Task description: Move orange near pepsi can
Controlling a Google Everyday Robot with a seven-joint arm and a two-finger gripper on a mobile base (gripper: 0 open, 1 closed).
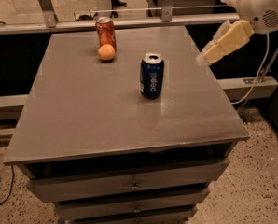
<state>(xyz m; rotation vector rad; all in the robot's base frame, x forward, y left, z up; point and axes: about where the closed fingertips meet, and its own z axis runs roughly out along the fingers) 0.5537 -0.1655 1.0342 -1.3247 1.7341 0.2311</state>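
The orange (107, 52) rests on the grey table (83, 115) at the back left, touching or almost touching the front of the orange-red soda can (105, 31). The dark blue pepsi can (152, 75) stands upright near the table's middle, about a can's height to the right of and in front of the orange. My gripper (209, 55) hangs in the air beyond the table's right edge, to the right of the pepsi can, well away from the orange and holding nothing that shows.
The table is a drawer cabinet with its front edge (129, 155) near me. A metal rail (129, 22) runs along the back. A ledge (251, 85) and a cable (260, 73) lie to the right, under my arm.
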